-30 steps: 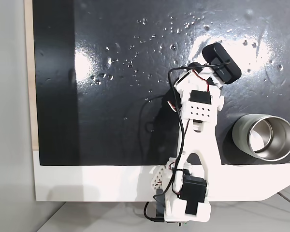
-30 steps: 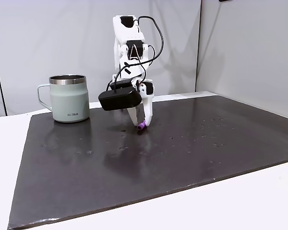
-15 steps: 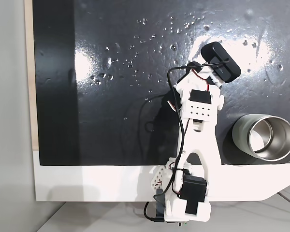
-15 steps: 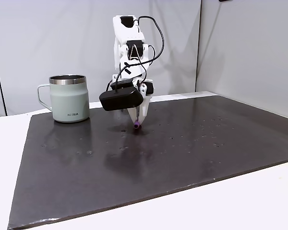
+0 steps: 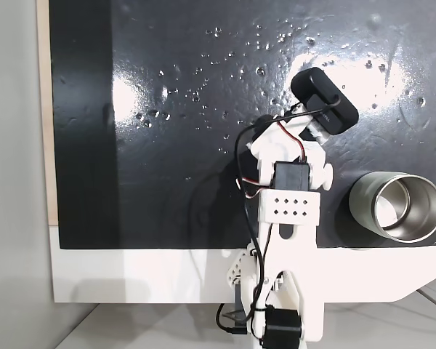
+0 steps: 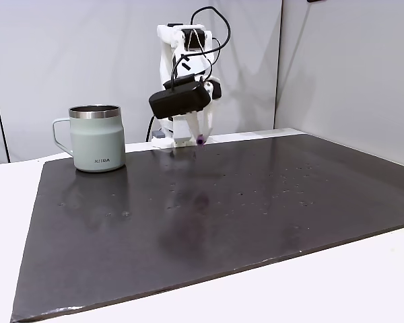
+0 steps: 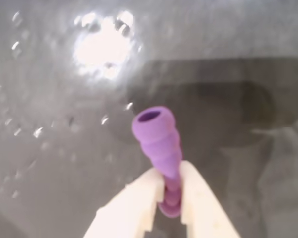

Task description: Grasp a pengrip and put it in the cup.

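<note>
Black mat (image 5: 167,145), glossy, w/ glare patches and scattered small droplets/specks (image 5: 261,43), spreads below and around the end effector. White tabletop (image 6: 310,289) borders the mat, well away from the end effector in a fixed view. Grey wall panels (image 6: 67,54) stand behind it.

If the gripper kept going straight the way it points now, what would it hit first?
Probably the dark mat. The gripper, shut on the pengrip, points down at bare mat, so the pengrip's open tip would touch first; depth is unclear.
</note>
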